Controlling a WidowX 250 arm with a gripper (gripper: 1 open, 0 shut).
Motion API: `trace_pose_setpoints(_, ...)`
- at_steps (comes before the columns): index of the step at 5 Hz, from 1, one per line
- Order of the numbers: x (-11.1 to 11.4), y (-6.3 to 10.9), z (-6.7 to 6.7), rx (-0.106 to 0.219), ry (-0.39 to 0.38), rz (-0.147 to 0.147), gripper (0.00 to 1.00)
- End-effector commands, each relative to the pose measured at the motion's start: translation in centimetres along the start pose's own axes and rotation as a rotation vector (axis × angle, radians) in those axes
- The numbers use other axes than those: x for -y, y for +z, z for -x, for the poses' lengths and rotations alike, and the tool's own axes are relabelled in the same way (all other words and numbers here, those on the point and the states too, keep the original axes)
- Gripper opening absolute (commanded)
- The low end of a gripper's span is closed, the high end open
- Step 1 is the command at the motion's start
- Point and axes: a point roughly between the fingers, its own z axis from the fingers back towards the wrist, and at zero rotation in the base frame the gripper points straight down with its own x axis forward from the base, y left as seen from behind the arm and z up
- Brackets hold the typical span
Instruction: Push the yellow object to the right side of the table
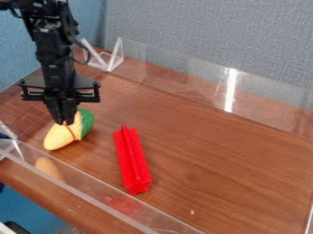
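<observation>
While gripper (61,117) hovers — yellow object (68,132) below.

The red bar (132,160) lies just right of the yellow toy (66,132) — bare table (232,169) stretches beyond to the clear walls (244,91).

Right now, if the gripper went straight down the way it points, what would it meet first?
Most likely the yellow toy. The gripper points straight down just above it, fingers nearly together, over the yellow part left of the green cap. Depth is hard to judge from this one view, so it might instead graze past and meet the table.
</observation>
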Motion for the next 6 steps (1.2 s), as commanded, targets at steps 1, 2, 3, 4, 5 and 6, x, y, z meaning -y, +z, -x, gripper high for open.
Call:
trace_pose_setpoints(1,0.9,1.8,-0.6,0.064,-0.051,0.009,1.00)
trace_pose_setpoints(2,0.0,1.3,-0.7,0.061,-0.060,0.007,0.00)
trace_pose_setpoints(3,-0.8,0.6,-0.8,0.056,-0.070,0.002,0.00)
trace_pose_setpoints(4,-1.7,-0.4,-1.0,0.047,-0.076,-0.005,1.00)
trace_pose_setpoints(5,-2.2,-1.3,-1.8,0.042,-0.085,-0.007,1.00)
trace_pose_setpoints(6,-2.9,-1.9,-2.5,0.040,-0.097,-0.009,0.00)
